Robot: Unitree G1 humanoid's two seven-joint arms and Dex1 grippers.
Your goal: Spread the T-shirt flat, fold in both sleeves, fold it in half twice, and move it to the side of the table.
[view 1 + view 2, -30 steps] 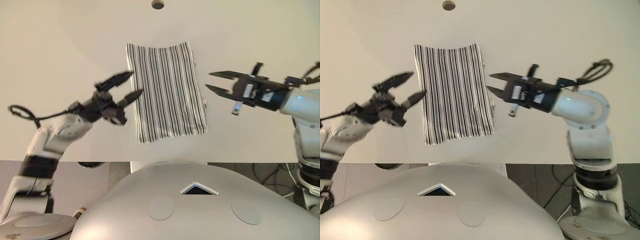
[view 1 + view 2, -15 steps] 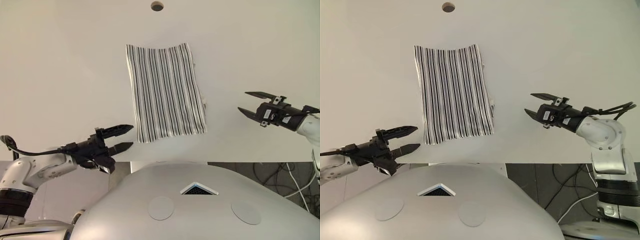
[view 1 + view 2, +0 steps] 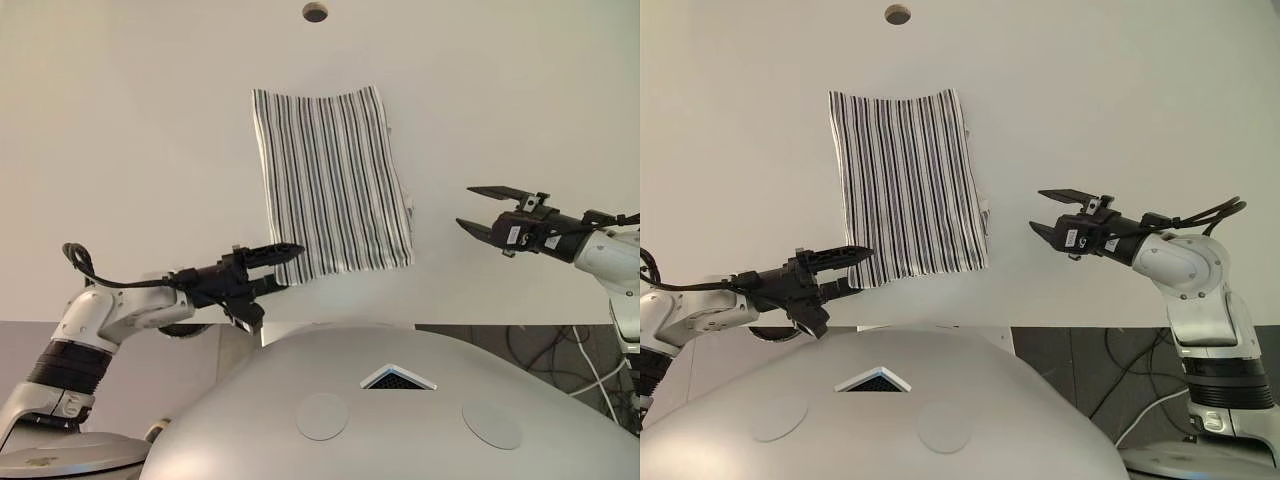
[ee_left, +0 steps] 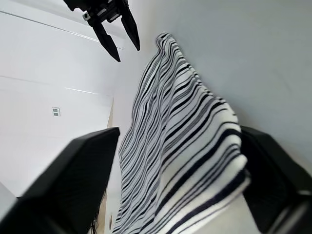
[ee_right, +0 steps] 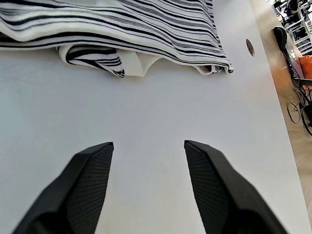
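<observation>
A black-and-white striped T-shirt [image 3: 330, 180] is seen folded into a tall rectangle, lying flat near the middle of the white surface [image 3: 130, 150]. Its stripes run from the near edge toward the far edge. A small bunch of tucked fabric [image 5: 97, 56] is seen protruding along the shirt's right edge. The left gripper [image 3: 293, 265] is held low at the shirt's near left corner, its jaws apart, and that corner is seen between them in the left wrist view. The right gripper [image 3: 463, 206] is held to the right of the shirt, apart from it and pointed toward its right edge, with its jaws apart over bare surface. A round hole [image 3: 315, 12] is set in the surface beyond the shirt's far edge.
</observation>
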